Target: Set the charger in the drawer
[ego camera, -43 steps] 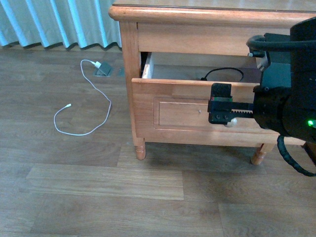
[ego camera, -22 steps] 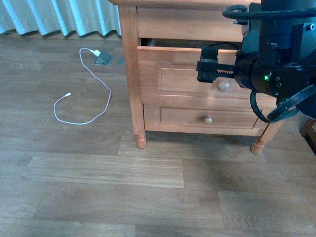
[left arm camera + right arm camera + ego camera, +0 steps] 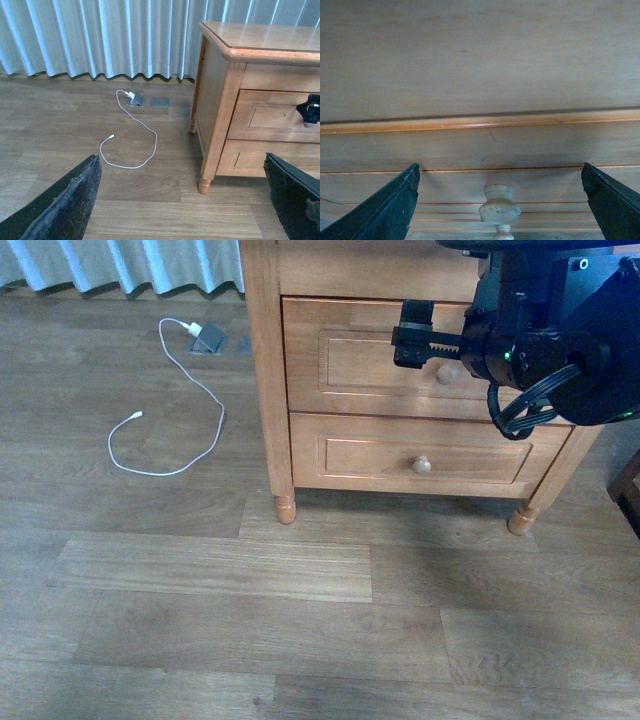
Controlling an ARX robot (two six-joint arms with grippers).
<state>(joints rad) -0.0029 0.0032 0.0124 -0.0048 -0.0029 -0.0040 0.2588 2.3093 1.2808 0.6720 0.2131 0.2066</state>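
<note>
The drawer (image 3: 350,360) is the upper one of the wooden cabinet, and it is shut flush with the frame. The charger is hidden from every view. My right gripper (image 3: 415,337) hovers open just in front of the drawer's panel. Its pale round knob (image 3: 500,210) sits between the spread fingers, untouched. The drawer front (image 3: 480,145) is low in the right wrist view. My left gripper (image 3: 181,157) hangs open over bare floor, well away from the cabinet, holding nothing. It is out of the front view.
A long white cable (image 3: 170,410) with a white plug lies looped on the wood floor to the left, near a floor socket (image 3: 210,340). The shorter lower drawer (image 3: 420,455) is shut. Curtains (image 3: 100,40) hang behind. A cabinet leg (image 3: 285,508) stands at the front left.
The drawer was open a second ago, showing a black cable inside. It has slid shut with my right gripper against its front. The cabinet now sits higher in the front view.
</note>
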